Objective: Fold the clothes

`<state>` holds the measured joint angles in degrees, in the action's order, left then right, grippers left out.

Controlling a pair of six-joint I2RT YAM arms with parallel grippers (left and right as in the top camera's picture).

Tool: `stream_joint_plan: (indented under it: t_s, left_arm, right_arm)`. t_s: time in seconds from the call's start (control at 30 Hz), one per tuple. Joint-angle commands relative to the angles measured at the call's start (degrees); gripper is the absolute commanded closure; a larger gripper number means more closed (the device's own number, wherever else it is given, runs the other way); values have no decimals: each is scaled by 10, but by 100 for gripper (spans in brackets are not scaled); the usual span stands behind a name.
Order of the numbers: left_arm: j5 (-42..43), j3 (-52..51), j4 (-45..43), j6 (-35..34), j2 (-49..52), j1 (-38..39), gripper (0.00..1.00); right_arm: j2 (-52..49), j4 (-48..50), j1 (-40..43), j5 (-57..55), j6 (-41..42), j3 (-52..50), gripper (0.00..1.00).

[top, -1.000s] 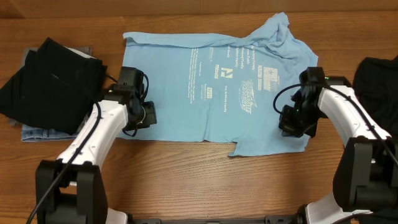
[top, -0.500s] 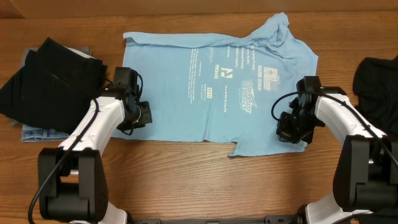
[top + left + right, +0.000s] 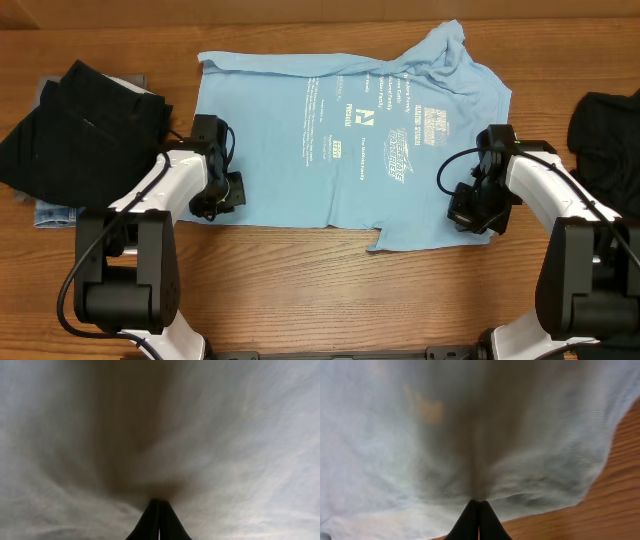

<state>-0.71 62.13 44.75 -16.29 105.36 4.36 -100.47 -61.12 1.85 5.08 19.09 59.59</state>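
Note:
The light blue T-shirt (image 3: 350, 140) lies spread on the wooden table, white print facing up, collar and sleeve bunched at the top right. My left gripper (image 3: 222, 192) sits at the shirt's lower left corner, its jaws closed and empty over the cloth; the left wrist view shows the fabric (image 3: 160, 435) lying under the closed fingertips (image 3: 152, 527). My right gripper (image 3: 472, 212) is at the shirt's lower right edge, jaws closed and empty over the fabric (image 3: 470, 430), which lies under the fingertips (image 3: 471, 525) with bare wood beside it.
A pile of black clothes (image 3: 85, 125) on folded denim (image 3: 55, 213) lies at the far left. Another dark garment (image 3: 605, 135) sits at the right edge. Bare table (image 3: 300, 290) runs along the front.
The left gripper has shifted slightly toward the front at the shirt's lower left corner. The right gripper has stayed at the lower right edge. The shirt lies the same.

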Motion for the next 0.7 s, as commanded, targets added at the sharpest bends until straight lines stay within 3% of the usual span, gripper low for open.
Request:
stream_joint_plan:
  t_s: [0.0,0.2,0.47,0.67]
  left_arm:
    - [-34,-2,9,10,14,-3,96]
    - [-33,-2,9,9,14,-3,96]
    - [-33,-2,9,9,14,-3,96]
    - [-33,-2,24,9,14,-3,96]
  right_arm:
    - [6,0,2,-25,27,-4,96]
    - [6,28,2,-24,28,-15,96]
    - [6,144,1,-5,31,-84,96]
    - [6,128,10,-68,80,-108,96]
